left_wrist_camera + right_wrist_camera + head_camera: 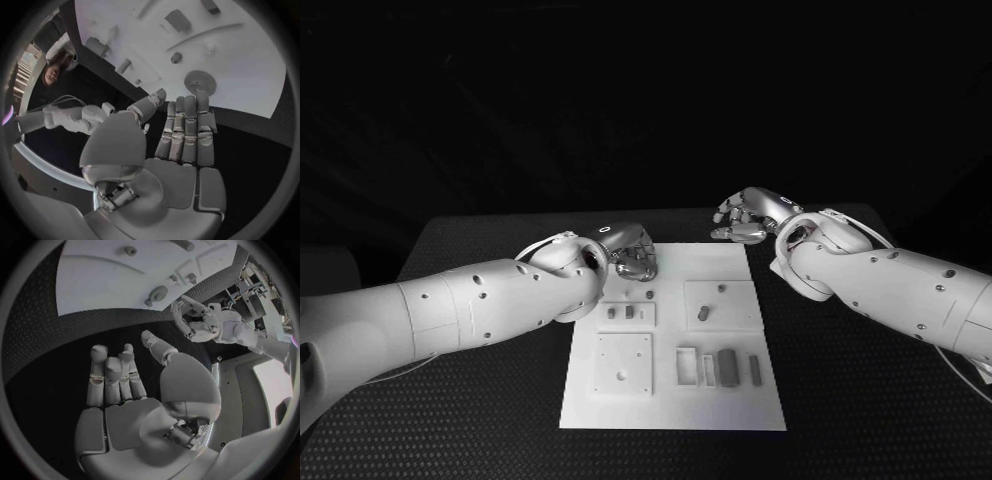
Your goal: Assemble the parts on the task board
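Task board [733, 405], a white plate, lies in the middle of the black table [877, 400] and runs away from the robot. On its near end sit a square plate [625, 362] with small holes at the left, and to its right a narrow frame [687, 365], a dark upright block [727, 366] and a slimmer grey bar [754, 370], side by side but apart. Farther along, a small panel [626, 314] carries two short pegs, and beside it a second square panel [721, 304] holds a small grey part [704, 314]. Beyond these, over the far left part of the board, the left hand [632, 252] hovers with its fingers [185, 125] bent and close together, thumb out to the side, holding nothing; the left wrist view shows the fingertips just above a round disc [200, 82] on the board, and whether they touch it cannot be told. Farthest away, off the board's far right corner and above the bare table, the right hand [750, 215] is empty too, its fingers [112, 377] curled and slightly apart in the right wrist view.
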Action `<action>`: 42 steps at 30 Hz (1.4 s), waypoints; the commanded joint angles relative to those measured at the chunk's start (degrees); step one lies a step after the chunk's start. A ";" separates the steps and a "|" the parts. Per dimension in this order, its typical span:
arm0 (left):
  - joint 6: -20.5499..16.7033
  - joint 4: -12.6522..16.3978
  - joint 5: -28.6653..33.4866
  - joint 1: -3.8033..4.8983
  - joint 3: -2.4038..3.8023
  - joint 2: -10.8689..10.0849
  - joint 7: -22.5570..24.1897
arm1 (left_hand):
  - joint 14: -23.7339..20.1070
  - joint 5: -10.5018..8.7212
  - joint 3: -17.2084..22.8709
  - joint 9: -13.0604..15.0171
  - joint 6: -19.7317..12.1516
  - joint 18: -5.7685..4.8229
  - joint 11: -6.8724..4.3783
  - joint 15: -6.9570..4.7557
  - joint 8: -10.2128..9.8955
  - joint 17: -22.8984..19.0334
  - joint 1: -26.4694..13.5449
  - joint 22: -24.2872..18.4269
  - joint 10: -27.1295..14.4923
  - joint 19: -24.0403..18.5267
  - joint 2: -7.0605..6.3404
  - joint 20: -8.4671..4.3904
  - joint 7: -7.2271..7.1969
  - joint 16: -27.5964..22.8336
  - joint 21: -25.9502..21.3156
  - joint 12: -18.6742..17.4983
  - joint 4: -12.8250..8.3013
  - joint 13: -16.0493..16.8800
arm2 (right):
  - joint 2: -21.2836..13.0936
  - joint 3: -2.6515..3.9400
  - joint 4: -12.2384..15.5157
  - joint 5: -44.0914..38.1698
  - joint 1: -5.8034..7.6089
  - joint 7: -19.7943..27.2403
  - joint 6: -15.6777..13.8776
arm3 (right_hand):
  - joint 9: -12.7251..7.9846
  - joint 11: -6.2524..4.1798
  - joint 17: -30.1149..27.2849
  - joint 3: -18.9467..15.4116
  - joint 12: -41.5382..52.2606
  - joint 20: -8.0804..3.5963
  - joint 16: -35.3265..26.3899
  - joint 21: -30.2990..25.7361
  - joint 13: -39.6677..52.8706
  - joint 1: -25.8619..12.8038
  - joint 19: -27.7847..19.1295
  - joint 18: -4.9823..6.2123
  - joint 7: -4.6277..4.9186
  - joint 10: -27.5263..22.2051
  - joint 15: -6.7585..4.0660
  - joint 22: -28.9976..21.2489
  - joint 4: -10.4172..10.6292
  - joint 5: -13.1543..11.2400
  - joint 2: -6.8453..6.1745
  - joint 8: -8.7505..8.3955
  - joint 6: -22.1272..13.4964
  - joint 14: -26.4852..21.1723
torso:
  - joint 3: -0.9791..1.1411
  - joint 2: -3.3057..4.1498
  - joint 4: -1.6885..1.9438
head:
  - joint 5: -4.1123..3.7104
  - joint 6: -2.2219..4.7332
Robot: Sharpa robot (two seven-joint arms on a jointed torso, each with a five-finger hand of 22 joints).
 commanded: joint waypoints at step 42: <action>6.77 -2.68 -17.30 -2.11 -0.66 2.69 0.47 | 7.11 -0.19 -3.56 -4.22 -0.38 4.30 -0.05 -1.89 -2.84 9.64 0.09 10.99 3.15 9.59 -2.22 -2.37 0.35 12.90 10.55 -9.80 2.28 -3.79 | -0.38 0.03 1.28 -0.04 0.01 0.65 0.15 | -0.09 0.34 -0.10 -0.04 0.25 -0.22 0.17 -0.20 -0.08 -0.18 0.06 0.73 0.29 -0.18 -0.17 0.96 0.29 -0.13 0.05 -0.24 -0.30 -0.17 | 0.08 0.32 -0.17 | -0.72 -0.71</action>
